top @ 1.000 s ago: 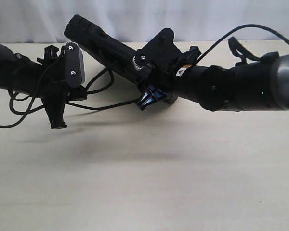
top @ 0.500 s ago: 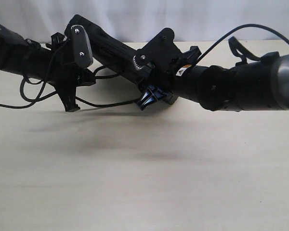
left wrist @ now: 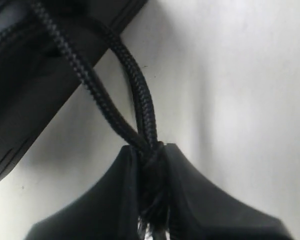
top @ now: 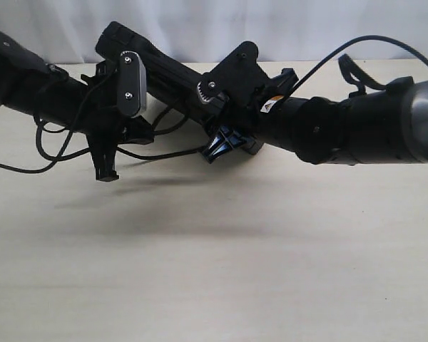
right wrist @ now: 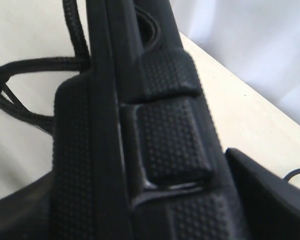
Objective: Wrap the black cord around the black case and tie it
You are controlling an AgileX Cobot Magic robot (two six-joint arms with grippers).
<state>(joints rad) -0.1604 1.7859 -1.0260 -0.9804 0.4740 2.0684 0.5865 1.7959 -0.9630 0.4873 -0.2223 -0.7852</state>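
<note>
The black case [top: 164, 68] hangs tilted above the table, its lower end clamped in my right gripper [top: 227, 134], which is shut on it. In the right wrist view the case's dotted latches [right wrist: 165, 125] fill the frame, with a finger [right wrist: 270, 195] on each side of them. The black cord [top: 160, 155] loops under the case and trails off to the left. My left gripper [top: 105, 173] points down just left of the case. In the left wrist view it [left wrist: 150, 160] is shut on two strands of the braided cord [left wrist: 140, 95], which run up to the case [left wrist: 25, 85].
The beige table [top: 214, 271] stretches below both arms. A white backdrop [top: 285, 25] stands behind it. A glossy robot cable [top: 357, 44] arcs over the right arm. Loose cord loops [right wrist: 40, 65] lie beside the case.
My left gripper has moved right, closer to the case, carrying the cord with it. The right arm and the case have held still.
</note>
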